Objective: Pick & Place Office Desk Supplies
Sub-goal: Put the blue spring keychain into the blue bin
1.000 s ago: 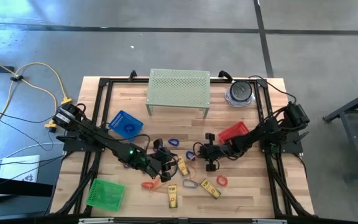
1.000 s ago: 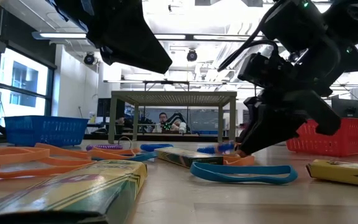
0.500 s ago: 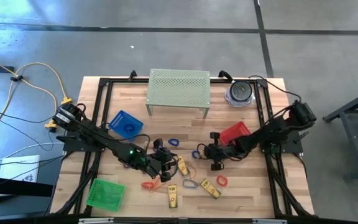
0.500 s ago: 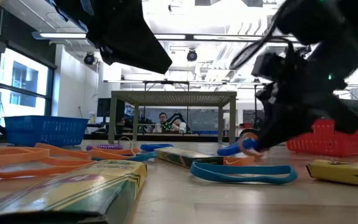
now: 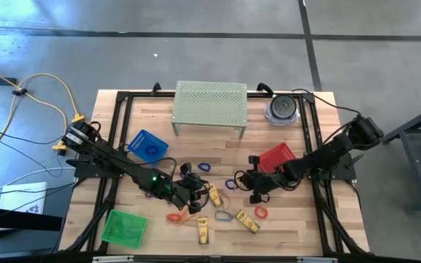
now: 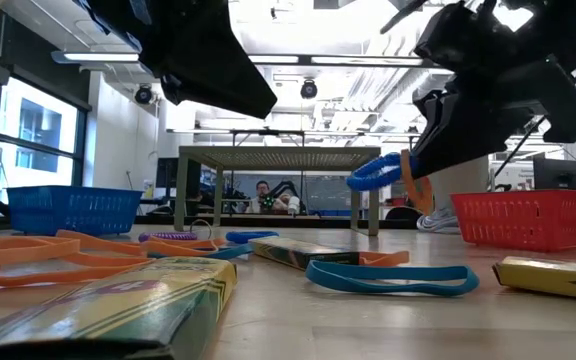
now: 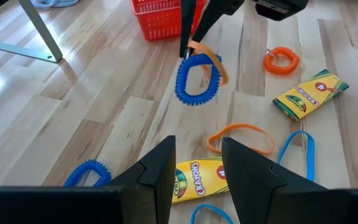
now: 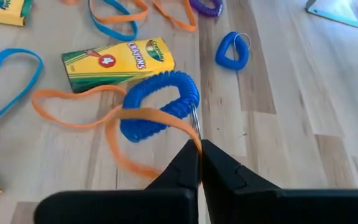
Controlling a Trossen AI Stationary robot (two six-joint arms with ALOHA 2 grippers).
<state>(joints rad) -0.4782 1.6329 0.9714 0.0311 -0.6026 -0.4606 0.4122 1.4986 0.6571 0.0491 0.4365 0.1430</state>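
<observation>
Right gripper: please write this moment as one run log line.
right gripper: shut on blue coil loop and orange band | lifted off table | left gripper: open, waiting

The right pincer (image 6: 405, 176) holds a blue coil loop (image 6: 374, 172) aloft.

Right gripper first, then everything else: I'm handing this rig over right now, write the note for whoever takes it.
Right gripper: jaws shut on a blue coil loop and an orange band, both lifted clear of the table, near the red basket.
Left gripper: jaws part open, holding nothing, well above a crayon box at table centre.
Done: some blue loops appear to sit in the blue basket; the green basket looks empty.
Left: crayon boxes, orange, blue, purple and red loops scattered across the front centre of the table.
</observation>
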